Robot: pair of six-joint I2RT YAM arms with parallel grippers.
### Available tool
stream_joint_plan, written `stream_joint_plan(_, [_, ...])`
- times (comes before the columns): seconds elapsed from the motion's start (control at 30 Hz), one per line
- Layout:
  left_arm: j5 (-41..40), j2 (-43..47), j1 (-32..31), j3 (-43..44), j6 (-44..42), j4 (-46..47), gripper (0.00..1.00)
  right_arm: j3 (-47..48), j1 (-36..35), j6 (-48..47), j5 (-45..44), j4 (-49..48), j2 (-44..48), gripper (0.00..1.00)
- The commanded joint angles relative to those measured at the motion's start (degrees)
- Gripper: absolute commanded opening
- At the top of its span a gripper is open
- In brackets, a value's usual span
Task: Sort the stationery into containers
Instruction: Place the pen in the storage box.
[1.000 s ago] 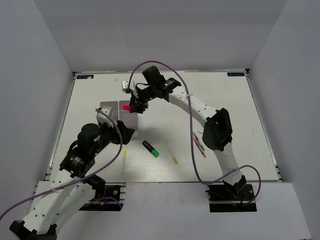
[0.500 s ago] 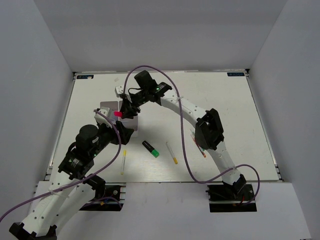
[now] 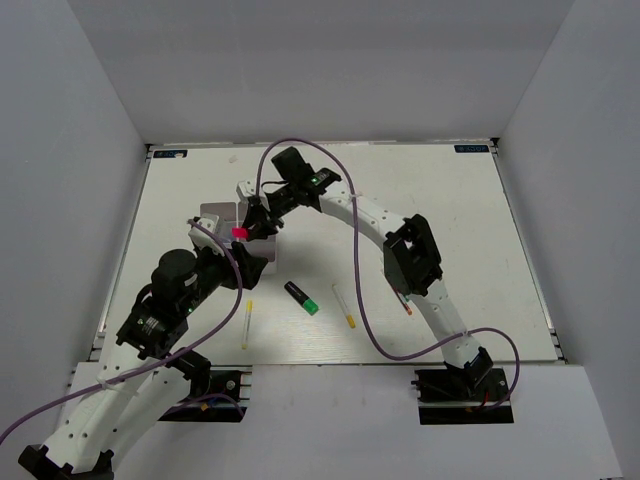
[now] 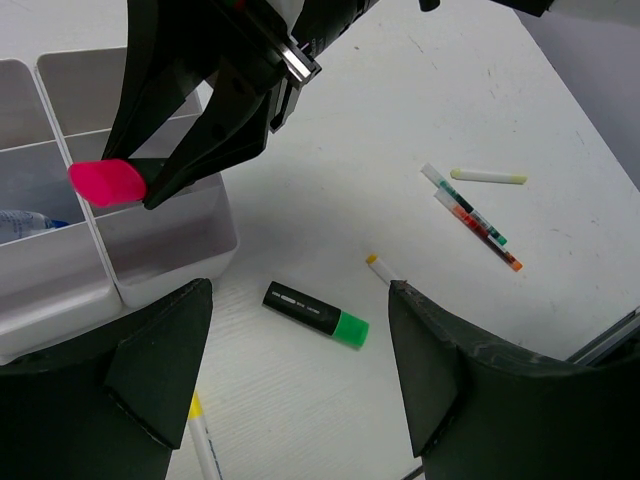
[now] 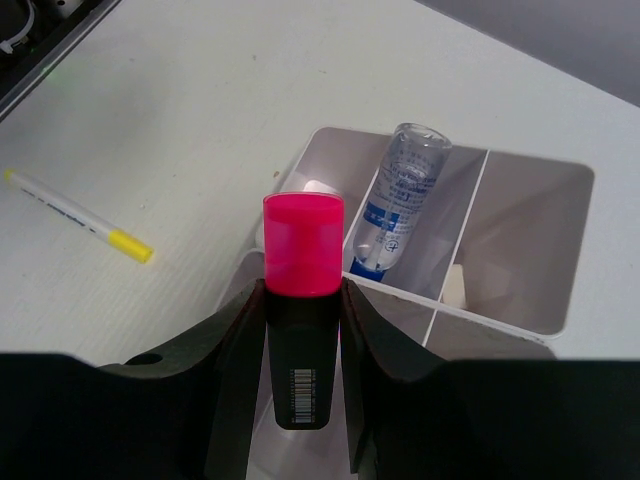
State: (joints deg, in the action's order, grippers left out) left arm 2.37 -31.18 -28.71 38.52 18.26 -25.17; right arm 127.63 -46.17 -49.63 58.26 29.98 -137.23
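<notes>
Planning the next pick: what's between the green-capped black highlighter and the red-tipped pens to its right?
One thin white pen with a yellow end, touching neither. Nothing else lies there. Clearest in the top external view.

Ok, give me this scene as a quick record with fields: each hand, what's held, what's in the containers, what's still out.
right hand: shut on the pink-capped highlighter, above the containers
left hand: open, empty
in containers: clear blue-capped tube, small white pieces
out on the table: green-ended highlighter, yellow-tipped pen, thin pens
</notes>
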Motion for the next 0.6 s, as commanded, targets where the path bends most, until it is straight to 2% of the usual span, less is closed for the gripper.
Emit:
stream_joint_plan(0.0, [-0.3, 0.2, 0.2, 0.9, -0.4, 0.6, 0.81, 1.6, 0.7, -3.0, 2.9, -1.1, -0.4, 0.07])
stream_joint_plan(0.1, [-0.3, -0.3, 0.2, 0.9, -0.4, 0.6, 0.81, 1.1, 1.3, -2.9, 3.0, -1.6, -0.7, 0.19])
stream_joint_plan(0.37, [-0.8, -0.8, 0.2, 0.9, -0.4, 0.6, 0.81, 0.5, 2.5, -2.5, 3.4, -1.7, -0.6, 0.33])
stream_joint_plan(0.5, [-0.8, -1.3, 0.2, 0.9, -0.4, 0.6, 0.81, 0.0, 2.6, -1.6, 3.6, -2.0, -0.4, 0.46])
stream_joint_plan(0.57, [-0.8, -1.3, 0.2, 0.9, -0.4, 0.6, 0.81, -0.5, 2.7, -1.5, 3.9, -1.9, -0.1, 0.48])
